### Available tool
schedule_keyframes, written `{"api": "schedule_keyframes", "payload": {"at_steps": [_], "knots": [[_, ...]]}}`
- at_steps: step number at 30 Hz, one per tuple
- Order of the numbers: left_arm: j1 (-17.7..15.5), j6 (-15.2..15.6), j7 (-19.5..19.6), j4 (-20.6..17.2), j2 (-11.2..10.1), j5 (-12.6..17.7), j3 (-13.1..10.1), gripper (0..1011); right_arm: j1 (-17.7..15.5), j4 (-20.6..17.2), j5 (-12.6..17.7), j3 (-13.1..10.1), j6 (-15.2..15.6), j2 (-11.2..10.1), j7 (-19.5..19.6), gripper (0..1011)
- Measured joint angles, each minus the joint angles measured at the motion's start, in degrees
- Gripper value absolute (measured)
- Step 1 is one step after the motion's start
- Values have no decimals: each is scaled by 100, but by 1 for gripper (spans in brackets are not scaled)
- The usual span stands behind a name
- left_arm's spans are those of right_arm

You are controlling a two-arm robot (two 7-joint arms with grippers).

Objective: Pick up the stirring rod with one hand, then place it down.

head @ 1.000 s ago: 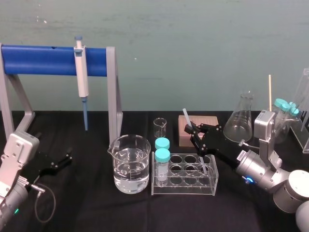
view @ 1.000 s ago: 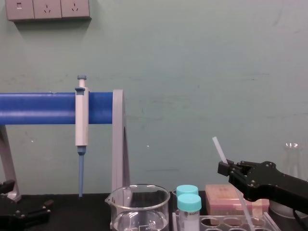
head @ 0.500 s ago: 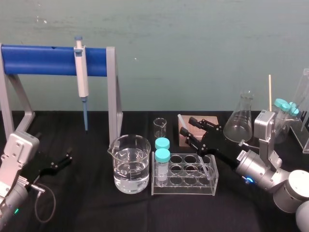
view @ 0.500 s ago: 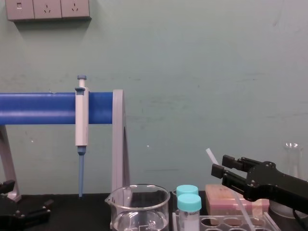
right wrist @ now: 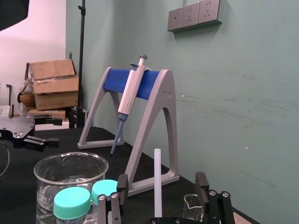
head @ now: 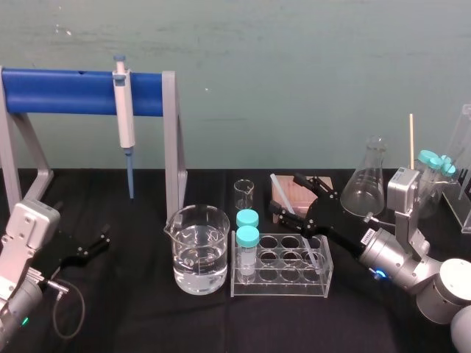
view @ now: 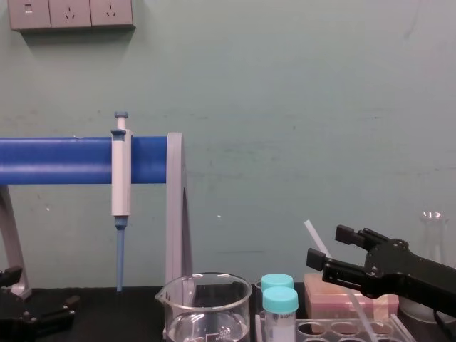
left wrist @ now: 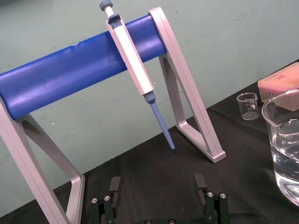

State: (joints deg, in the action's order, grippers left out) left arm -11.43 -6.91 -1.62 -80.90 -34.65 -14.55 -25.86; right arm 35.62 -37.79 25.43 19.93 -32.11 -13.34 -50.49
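The stirring rod [head: 291, 213] is a thin whitish stick. Its lower end rests in the clear tube rack [head: 319, 283] and it leans up toward the left. It is seen again in the chest view [view: 313, 235] and the right wrist view [right wrist: 157, 182]. My right gripper [head: 288, 195] is open around the rod's upper part, with one finger on each side and neither touching it [right wrist: 162, 183]. At the table's left my left gripper [head: 96, 243] sits open and idle [left wrist: 157, 184].
A water-filled beaker [head: 197, 250] and two teal-capped tubes [head: 247, 239] stand left of the rod. A small beaker [head: 244, 195], a pink box [head: 324, 184] and a conical flask [head: 366, 184] stand behind. A pipette [head: 125, 118] hangs on the blue stand [head: 66, 92].
My right gripper went from shut on the stirring rod to wide open. The released rod tipped lower and to the left, leaning in the rack. The left arm stayed still.
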Motion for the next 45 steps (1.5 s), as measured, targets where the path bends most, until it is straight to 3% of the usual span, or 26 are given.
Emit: {"api": "schedule_keyframes", "payload": {"at_steps": [4,11,20,23,26,32,38,45], "knots": [[0,0,0,0,0,0,0,1000,0,1,0,0,0,0,0,997],[0,0,0,0,0,0,0,1000,-48,-108,-23,-2,1,-17,71,1002],[0,0,0,0,0,-1,0,1000,-811,-1624,-67,-286,222,-248,937,1003],[0,0,0,0,0,-1,0,1000,-991,-1940,-68,-406,312,-288,1204,1003],[0,0,0,0,0,-1,0,1000,-1249,-2330,-122,-610,481,-348,1667,1003],[0,0,0,0,0,-1,0,1000,-1532,-2643,-227,-874,907,-415,2187,1003],[0,0,0,0,0,0,0,1000,-1757,-2818,-298,-949,1477,-465,2412,1003],[0,0,0,0,0,0,0,1000,-1930,-2949,-334,-955,1847,-494,2501,1003]]}}
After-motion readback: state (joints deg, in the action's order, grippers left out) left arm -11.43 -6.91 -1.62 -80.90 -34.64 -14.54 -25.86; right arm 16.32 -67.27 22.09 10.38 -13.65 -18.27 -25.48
